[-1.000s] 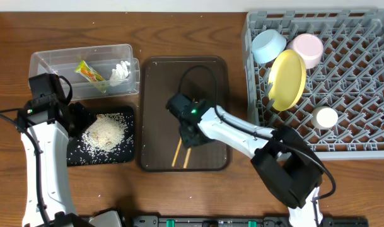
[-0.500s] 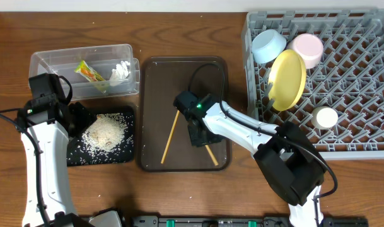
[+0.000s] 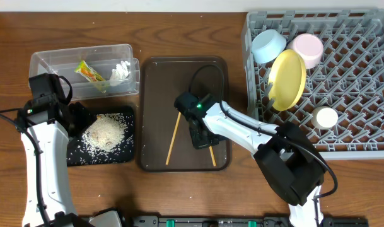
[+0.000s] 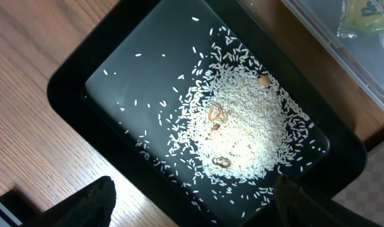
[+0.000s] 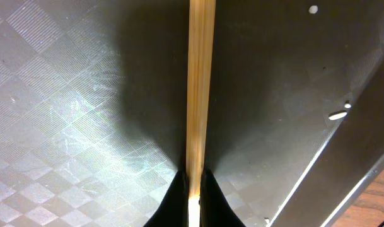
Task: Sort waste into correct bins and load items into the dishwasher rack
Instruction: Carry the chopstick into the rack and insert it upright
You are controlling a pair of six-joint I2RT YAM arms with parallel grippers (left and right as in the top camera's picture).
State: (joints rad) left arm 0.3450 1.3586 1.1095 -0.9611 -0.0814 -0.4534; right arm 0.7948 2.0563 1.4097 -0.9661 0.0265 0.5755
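My right gripper (image 3: 202, 137) (image 5: 193, 197) is shut on one wooden chopstick (image 5: 202, 75) low over the brown serving tray (image 3: 159, 85); its far end (image 3: 212, 156) pokes out toward the tray's front. The other chopstick (image 3: 173, 139) lies loose to the left. My left gripper (image 4: 195, 211) hangs open above the black tray (image 3: 74, 157) (image 4: 60, 94) of rice (image 3: 104, 132) (image 4: 242, 126). The clear box (image 3: 53, 63) holds the wrapper (image 3: 91, 74) and paper bits (image 3: 120, 72). In the rack (image 3: 355, 88) stand the yellow plate (image 3: 287, 79), blue bowl (image 3: 268, 45), pink bowl (image 3: 307, 49) and cup (image 3: 325, 117).
The rack fills the right side of the wooden table. The brown serving tray has a raised rim (image 5: 324, 157) close to the right gripper, with a few stray rice grains (image 5: 337, 115) on it. The clear box (image 4: 343, 44) sits directly behind the black tray.
The right gripper has closed on one chopstick, and the pair has split, the loose one swinging out to the left. The left arm has stayed still.
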